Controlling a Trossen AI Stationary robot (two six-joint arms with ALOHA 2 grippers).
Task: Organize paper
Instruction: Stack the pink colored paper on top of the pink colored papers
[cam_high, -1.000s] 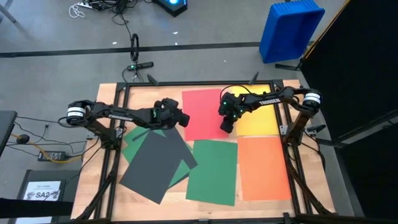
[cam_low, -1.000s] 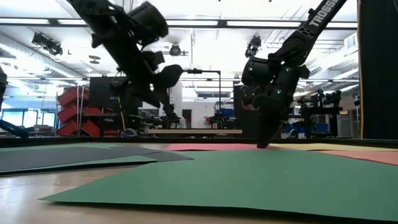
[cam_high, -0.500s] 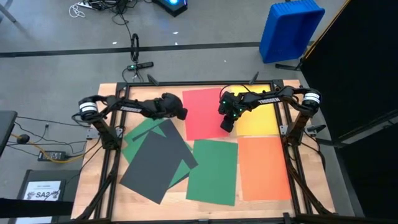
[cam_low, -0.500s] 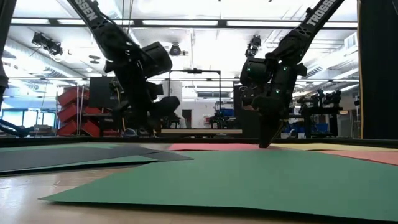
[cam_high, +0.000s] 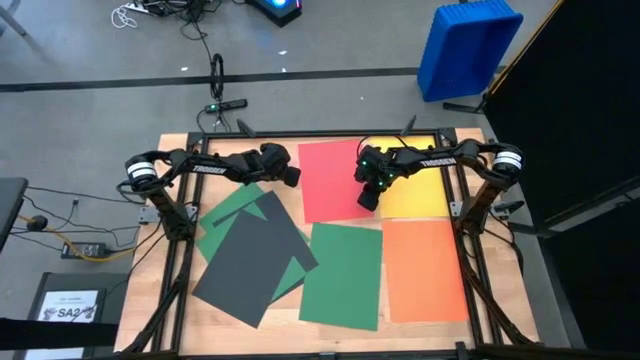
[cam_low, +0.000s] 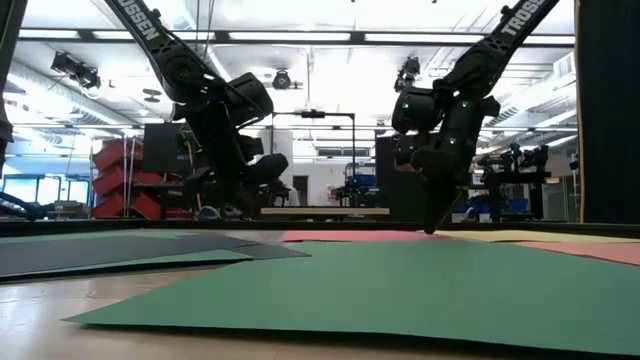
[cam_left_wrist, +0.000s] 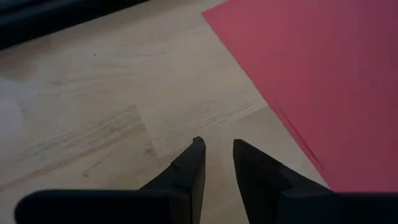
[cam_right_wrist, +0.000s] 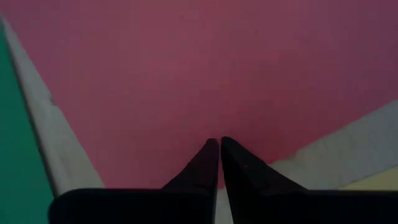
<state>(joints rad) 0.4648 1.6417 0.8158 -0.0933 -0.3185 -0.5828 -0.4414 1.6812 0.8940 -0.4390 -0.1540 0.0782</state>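
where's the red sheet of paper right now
In the high view the red sheet lies flat at the far middle of the table, with the yellow sheet on its right and the right gripper at its right edge.

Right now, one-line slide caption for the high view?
Left gripper beside the red sheet, right gripper shut at its corner; green, dark grey, yellow, orange paper around.
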